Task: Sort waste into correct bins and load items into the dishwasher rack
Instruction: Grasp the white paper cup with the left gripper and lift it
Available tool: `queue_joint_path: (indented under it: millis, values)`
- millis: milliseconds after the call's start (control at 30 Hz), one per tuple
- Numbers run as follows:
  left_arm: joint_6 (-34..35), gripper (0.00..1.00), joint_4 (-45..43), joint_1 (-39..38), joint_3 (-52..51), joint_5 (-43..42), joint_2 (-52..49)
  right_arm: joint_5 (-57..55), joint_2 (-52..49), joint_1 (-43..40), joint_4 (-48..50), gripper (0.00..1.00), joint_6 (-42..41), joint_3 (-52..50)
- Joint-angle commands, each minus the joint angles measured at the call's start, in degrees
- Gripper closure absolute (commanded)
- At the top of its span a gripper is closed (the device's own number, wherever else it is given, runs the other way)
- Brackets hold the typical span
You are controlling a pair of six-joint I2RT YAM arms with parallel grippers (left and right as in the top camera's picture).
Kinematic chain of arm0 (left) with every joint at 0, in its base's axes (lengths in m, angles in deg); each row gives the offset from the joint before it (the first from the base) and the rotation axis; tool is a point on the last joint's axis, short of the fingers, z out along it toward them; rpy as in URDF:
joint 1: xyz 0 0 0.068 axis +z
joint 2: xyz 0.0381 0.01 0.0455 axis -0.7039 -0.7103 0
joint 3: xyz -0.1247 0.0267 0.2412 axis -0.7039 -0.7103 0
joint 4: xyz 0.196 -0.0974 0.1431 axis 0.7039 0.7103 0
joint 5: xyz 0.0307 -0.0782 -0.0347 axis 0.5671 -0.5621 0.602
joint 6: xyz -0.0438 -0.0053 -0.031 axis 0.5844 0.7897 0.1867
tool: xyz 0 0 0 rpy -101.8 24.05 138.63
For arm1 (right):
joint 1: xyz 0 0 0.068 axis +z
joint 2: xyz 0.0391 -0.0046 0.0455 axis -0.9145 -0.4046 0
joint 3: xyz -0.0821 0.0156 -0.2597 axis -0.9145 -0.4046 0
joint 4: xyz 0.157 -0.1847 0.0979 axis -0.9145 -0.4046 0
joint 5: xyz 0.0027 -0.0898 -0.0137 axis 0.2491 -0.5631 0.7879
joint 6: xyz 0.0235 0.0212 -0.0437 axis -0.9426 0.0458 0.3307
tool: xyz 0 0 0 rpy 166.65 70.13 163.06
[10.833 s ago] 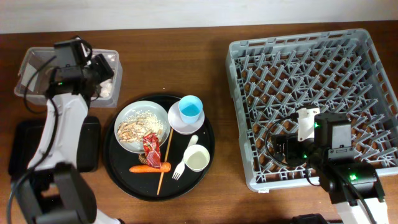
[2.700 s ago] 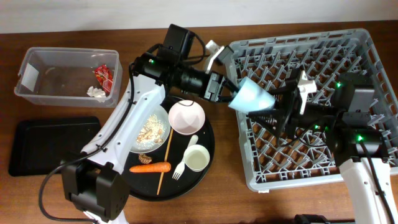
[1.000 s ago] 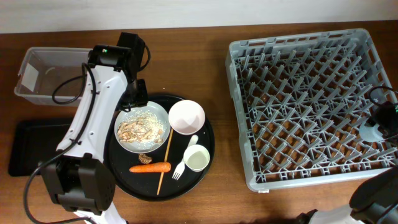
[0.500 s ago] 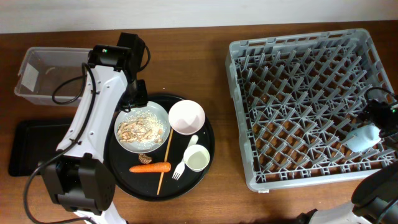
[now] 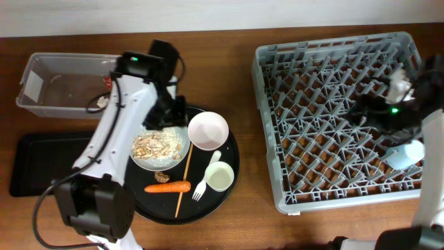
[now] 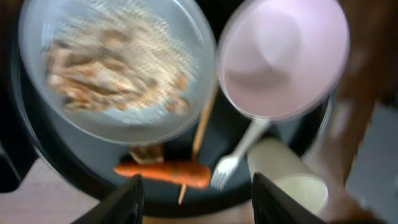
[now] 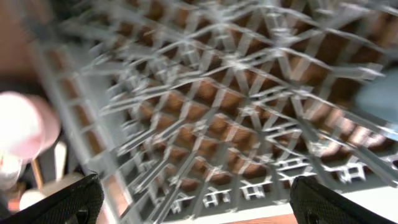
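My left gripper [image 6: 198, 202] hangs open and empty above the round black tray [image 5: 229, 187]. Below it are the white plate [image 6: 115, 68] with rice and meat, the white bowl [image 6: 283, 59], the carrot [image 6: 163, 173], the white fork [image 6: 239, 155], the wooden stick [image 6: 202, 134], the small white cup [image 6: 292, 180] and a brown scrap [image 6: 146, 151]. My right gripper [image 7: 199, 205] is wide open above the grey dishwasher rack [image 5: 333, 69]. The light blue cup [image 5: 414, 153] lies in the rack's right side, free of the fingers.
The clear tub [image 5: 66, 87] at the back left holds the red wrapper [image 5: 109, 82] and the white tissue [image 5: 100, 102]. The flat black tray [image 5: 41, 163] lies in front of it. The left arm [image 5: 121, 128] reaches across between tub and round tray.
My right gripper left the light blue cup in the rack and drew back from it. My left arm swung right, over the plate and bowl.
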Motion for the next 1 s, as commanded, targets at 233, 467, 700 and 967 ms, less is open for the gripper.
queue_joint_path:
  millis: [233,467,700,967]
  values:
    - [-4.2,0.45,2.7,-11.0,-9.8,-3.8,0.6,0.1,0.0,3.1,-2.2,0.01,1.6,0.4]
    - [-4.2,0.45,0.5,-16.0,-10.8,-3.9,0.6,-1.6,0.0,3.1,-2.5,0.01,1.6,0.4]
    - [-2.4,0.45,-1.9,-16.2,-11.4,-3.7,0.5,-1.6,0.0,3.1,-2.6,0.01,1.6,0.4]
    - [-2.0,0.46,-9.0,-16.2,-19.7,-3.7,0.5,-1.6,0.0,3.1,-2.6,0.01,1.6,0.4]
